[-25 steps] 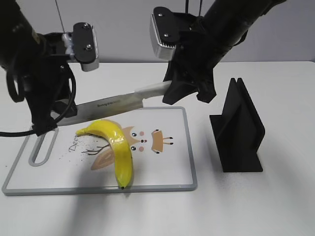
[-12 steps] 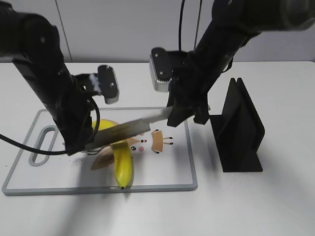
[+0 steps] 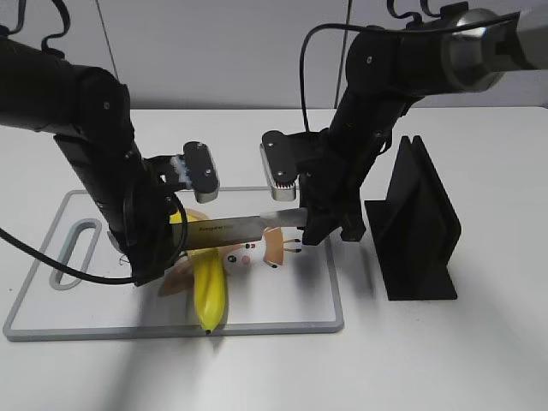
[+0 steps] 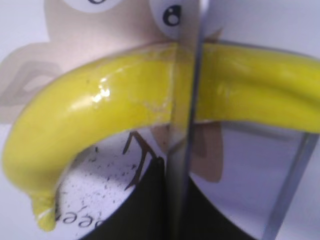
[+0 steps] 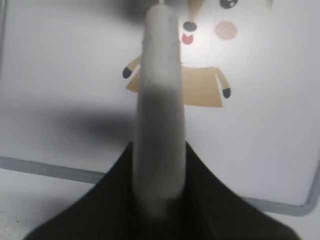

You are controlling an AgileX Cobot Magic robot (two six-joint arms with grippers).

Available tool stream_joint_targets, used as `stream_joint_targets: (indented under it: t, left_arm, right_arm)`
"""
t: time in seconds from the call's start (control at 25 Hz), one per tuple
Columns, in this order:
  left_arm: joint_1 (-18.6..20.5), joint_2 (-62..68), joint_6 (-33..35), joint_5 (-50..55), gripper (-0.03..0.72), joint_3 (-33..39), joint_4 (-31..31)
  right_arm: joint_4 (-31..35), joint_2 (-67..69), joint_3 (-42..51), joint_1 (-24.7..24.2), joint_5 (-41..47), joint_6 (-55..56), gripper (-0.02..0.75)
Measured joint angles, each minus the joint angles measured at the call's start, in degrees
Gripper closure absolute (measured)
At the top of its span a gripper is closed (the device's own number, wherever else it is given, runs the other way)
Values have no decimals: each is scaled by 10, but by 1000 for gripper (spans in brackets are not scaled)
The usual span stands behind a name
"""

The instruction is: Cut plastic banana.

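Note:
The plastic banana (image 3: 210,289) lies on the cutting board (image 3: 336,287), bright yellow and curved, with its dark tip toward the front edge. A knife (image 3: 231,228) lies level across the banana's upper half. In the left wrist view the blade (image 4: 182,100) presses on the banana (image 4: 100,105) at a seam. My left gripper (image 3: 158,257) is shut on the blade's tip end (image 4: 172,210). My right gripper (image 3: 321,224) is shut on the knife's white handle (image 5: 159,100). The banana's far end is hidden behind my left arm.
A black slotted knife stand (image 3: 419,231) stands upright on the white table, right of the board and close to my right arm. The board has a handle slot (image 3: 73,253) at its left end and a cartoon print (image 5: 200,87).
Both arms have come down and forward with the knife. The blade dropped from above the board's back edge onto the banana. The banana has stayed in place.

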Motion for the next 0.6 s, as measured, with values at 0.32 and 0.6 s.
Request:
stream_joint_targets:
  t: [0.32, 0.6]
  left_arm:
    - [0, -114, -3, 24, 696, 0, 22]
    - [-1, -184, -4, 63, 696, 0, 21]
  right_arm:
    - [7, -104, 1, 2, 10, 2, 550]
    - [19, -161, 1, 6, 34, 3, 550]
